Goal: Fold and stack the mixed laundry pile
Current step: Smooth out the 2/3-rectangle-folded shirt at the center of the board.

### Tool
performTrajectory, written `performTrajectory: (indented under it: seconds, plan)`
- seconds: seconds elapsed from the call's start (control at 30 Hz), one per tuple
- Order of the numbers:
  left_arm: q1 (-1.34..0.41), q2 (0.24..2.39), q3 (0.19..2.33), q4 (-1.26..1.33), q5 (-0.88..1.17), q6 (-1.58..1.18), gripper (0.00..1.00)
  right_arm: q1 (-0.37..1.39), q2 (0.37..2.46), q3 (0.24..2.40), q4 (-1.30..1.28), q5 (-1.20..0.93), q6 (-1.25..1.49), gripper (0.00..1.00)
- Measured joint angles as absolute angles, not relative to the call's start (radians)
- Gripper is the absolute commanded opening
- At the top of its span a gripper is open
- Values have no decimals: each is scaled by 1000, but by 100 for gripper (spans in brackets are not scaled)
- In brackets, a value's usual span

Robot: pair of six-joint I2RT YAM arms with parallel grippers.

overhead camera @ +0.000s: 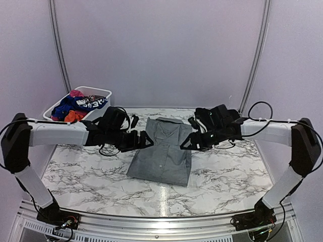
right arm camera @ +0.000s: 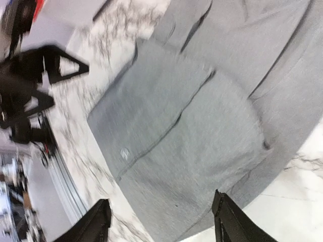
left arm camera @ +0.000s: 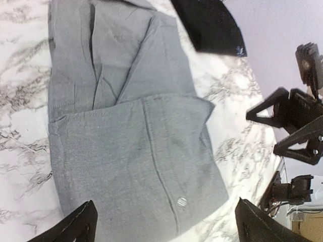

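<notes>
Counting one grey shirt (overhead camera: 164, 151) folded flat, collar toward the back, in the middle of the marble table (overhead camera: 86, 176). A folded black garment also lies on the tabletop, at the back right. One white basket (overhead camera: 103, 92) sits at the back left, well apart from the shirt, holding the rest of the pile: a blue piece (overhead camera: 75, 104), an orange-red piece (overhead camera: 74, 116) and a pink piece (overhead camera: 76, 93) show, bunched together. Two arms reach in from the sides. The left gripper (overhead camera: 146, 140) is just beside the shirt's left edge and the right gripper (overhead camera: 185, 142) is at its right edge. Both are near the upper half and leave the collar in view. In the left wrist view the fingers are spread wide over the cloth with nothing pinched. In the right wrist view the fingers are also apart above the shirt and hold nothing. One small button (left arm camera: 181, 202) shows on the folded front.
</notes>
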State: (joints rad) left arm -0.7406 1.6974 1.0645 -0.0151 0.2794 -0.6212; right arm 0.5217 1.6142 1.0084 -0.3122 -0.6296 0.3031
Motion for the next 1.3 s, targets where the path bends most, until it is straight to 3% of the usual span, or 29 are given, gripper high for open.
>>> performTrajectory:
  seconds: [0.03, 0.07, 0.2, 0.3, 0.4, 0.67, 1.0, 1.3]
  plan:
    - [-744, 1646, 1065, -26, 266, -613, 99, 512, 1578, 1035, -321, -612, 299, 97]
    - [-746, 1601, 1065, -33, 255, -606, 99, 503, 1542, 1059, -321, -601, 298, 98]
    - [-747, 1458, 1031, -6, 234, -635, 99, 462, 1412, 1048, -200, -641, 381, 98]
    - [-720, 1401, 923, 108, 272, -747, 99, 437, 1417, 915, 90, -791, 590, 98]
    - [-699, 1473, 861, 183, 391, -826, 99, 478, 1559, 808, 329, -890, 801, 98]
    - [-860, 1649, 868, 234, 601, -849, 99, 769, 1683, 841, 276, -900, 828, 98]
    - [-846, 1850, 871, 345, 625, -868, 99, 738, 1874, 776, 466, -914, 919, 96]
    - [-883, 1777, 767, 476, 611, -940, 99, 713, 1759, 590, 551, -907, 896, 96]
